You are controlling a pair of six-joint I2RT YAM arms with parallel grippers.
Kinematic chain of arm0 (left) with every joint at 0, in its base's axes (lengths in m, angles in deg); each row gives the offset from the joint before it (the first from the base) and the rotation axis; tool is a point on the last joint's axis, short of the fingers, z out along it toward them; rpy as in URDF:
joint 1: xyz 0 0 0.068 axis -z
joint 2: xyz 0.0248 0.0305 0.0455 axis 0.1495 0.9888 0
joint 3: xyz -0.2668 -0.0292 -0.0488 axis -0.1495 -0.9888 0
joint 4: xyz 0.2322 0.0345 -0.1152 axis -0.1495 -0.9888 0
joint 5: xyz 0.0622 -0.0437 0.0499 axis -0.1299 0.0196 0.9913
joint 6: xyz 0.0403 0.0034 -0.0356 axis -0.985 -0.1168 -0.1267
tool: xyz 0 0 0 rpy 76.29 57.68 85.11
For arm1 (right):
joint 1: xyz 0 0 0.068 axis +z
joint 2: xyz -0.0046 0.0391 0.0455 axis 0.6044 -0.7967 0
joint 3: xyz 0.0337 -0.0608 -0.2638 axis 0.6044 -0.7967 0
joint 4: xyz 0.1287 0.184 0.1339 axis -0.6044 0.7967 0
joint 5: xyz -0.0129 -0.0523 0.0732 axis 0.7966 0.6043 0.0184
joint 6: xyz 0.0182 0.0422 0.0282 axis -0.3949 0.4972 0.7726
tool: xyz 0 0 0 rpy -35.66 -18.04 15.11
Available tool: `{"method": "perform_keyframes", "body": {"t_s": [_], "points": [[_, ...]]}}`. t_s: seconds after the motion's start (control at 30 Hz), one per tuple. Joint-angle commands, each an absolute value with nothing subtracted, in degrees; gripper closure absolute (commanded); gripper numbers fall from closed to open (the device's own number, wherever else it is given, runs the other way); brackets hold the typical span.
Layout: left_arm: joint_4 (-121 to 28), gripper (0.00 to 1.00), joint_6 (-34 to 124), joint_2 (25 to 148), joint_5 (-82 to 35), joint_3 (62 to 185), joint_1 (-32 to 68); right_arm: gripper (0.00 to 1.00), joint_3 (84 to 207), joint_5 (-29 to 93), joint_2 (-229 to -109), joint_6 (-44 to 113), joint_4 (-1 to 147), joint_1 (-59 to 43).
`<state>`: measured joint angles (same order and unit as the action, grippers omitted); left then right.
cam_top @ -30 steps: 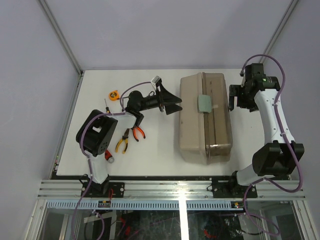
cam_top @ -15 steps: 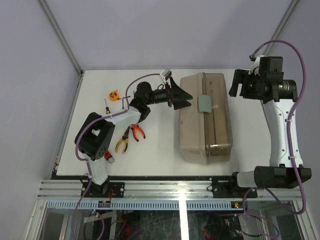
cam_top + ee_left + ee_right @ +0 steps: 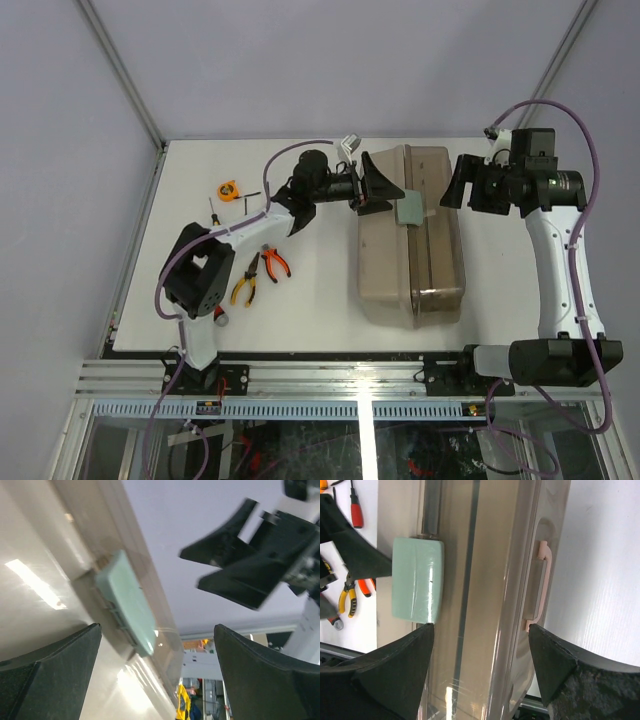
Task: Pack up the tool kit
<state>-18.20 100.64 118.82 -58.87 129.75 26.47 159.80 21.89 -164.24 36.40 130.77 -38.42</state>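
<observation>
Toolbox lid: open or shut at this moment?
Shut. The lid sits flush on the toolbox, and the green latch lies flat across their seam. Whether it is clicked, cannot tell.

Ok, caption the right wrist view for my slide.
Open right end effector facing the beige plastic toolbox, its green rectangular latch and pink handle in view.

No lettering reads on the toolbox (image 3: 400, 270) (nor anywhere else in view).

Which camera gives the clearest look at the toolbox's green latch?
Right wrist: the green latch appears whole, sharp and face-on. Left wrist shows it obliquely and close; top external shows it small.
</observation>
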Motion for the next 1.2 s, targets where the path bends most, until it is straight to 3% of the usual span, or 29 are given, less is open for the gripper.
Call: {"method": "perform_keyframes", "body": {"t_s": [0.0,0.43,0.53,0.7,0.77,1.0,1.17], "points": [[-27.36,0.07,94.00,120.48,-55.76,132.82,27.53,0.17,159.67,19.72,-161.25,35.81,131.22,-38.41],[-26.23,0.20,95.47,123.01,-53.86,134.48,31.11,0.17,157.56,21.60,-158.06,35.23,132.30,-38.41],[-24.74,0.34,96.60,123.55,-54.08,134.40,31.38,0.17,157.14,21.99,-157.51,35.20,132.24,-38.42],[-23.03,0.68,98.10,124.42,-54.45,134.65,31.80,0.17,155.30,21.50,-156.79,35.99,131.49,-38.44],[-22.82,0.77,98.38,124.63,-54.53,134.60,31.98,0.17,154.46,21.47,-156.46,36.20,131.14,-38.41],[-20.70,0.93,99.93,125.12,-55.02,133.89,32.55,0.17,151.80,21.62,-156.07,36.31,131.10,-38.41],[-11.18,0.99,106.31,125.98,-55.55,130.99,32.64,0.17,150.34,21.58,-155.74,36.30,131.33,-38.41]]}}
